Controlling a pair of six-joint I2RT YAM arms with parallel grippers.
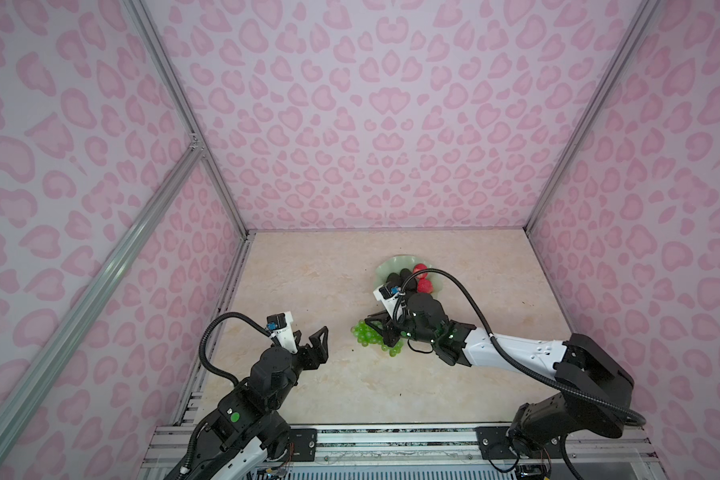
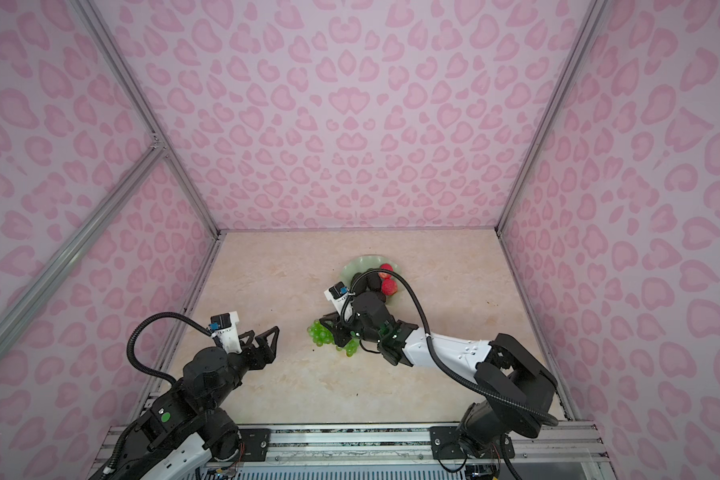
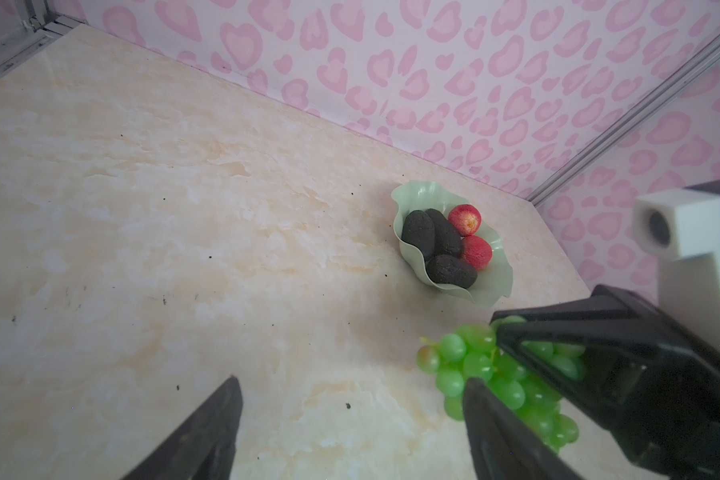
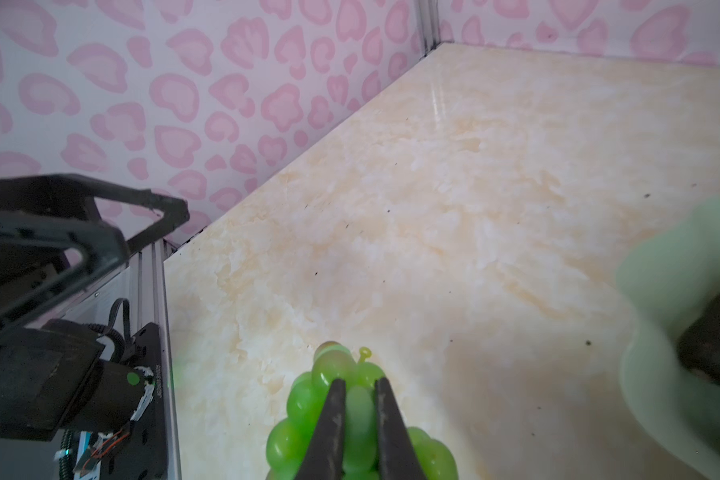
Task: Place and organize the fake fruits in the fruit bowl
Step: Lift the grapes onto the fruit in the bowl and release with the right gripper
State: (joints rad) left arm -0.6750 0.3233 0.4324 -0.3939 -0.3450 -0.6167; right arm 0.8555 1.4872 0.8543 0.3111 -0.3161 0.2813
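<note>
The bunch of bright green grapes [image 1: 364, 332] [image 2: 320, 332] [image 3: 474, 365] is just in front of the fruit bowl, near the table's middle. My right gripper [image 4: 360, 380] [image 1: 378, 325] is shut on it, with one grape squeezed between the fingers. The pale green scalloped fruit bowl [image 1: 395, 262] [image 2: 362, 262] [image 3: 416, 193] [image 4: 661, 291] holds three dark avocados [image 3: 417, 232] [image 3: 445, 232] [image 3: 452, 271] and two red fruits [image 3: 464, 219] [image 3: 476, 252]. My left gripper [image 1: 312, 334] [image 2: 263, 334] [image 3: 352, 380] hangs open over bare table left of the grapes, holding nothing.
Pink patterned walls with metal frame posts [image 1: 221, 174] close in the marble table [image 1: 308, 282] on three sides. A metal rail [image 1: 391, 436] runs along the front edge. The right arm [image 1: 516, 349] reaches in from the right front.
</note>
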